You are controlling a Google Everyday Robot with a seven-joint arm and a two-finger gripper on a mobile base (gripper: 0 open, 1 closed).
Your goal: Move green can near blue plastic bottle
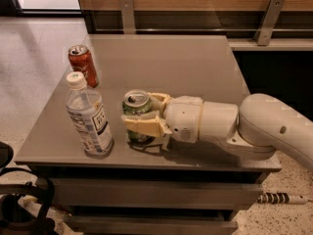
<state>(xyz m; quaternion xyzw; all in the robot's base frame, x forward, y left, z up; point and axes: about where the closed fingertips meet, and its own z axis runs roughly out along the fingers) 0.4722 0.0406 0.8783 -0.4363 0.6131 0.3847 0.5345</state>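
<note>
The green can (135, 105) stands upright on the grey table (186, 67), near its front edge, with its silver top showing. My gripper (143, 112) reaches in from the right and its cream fingers (142, 125) are opening around the can's sides. The blue plastic bottle (88, 116), clear with a white cap and pale label, stands upright just left of the can, a small gap between them.
A red-brown can (82, 65) stands behind the bottle near the table's left edge. My white arm (244, 126) lies across the front right of the table. A wooden wall with metal brackets (266, 18) runs behind. Dark gear (19, 199) sits on the floor at lower left.
</note>
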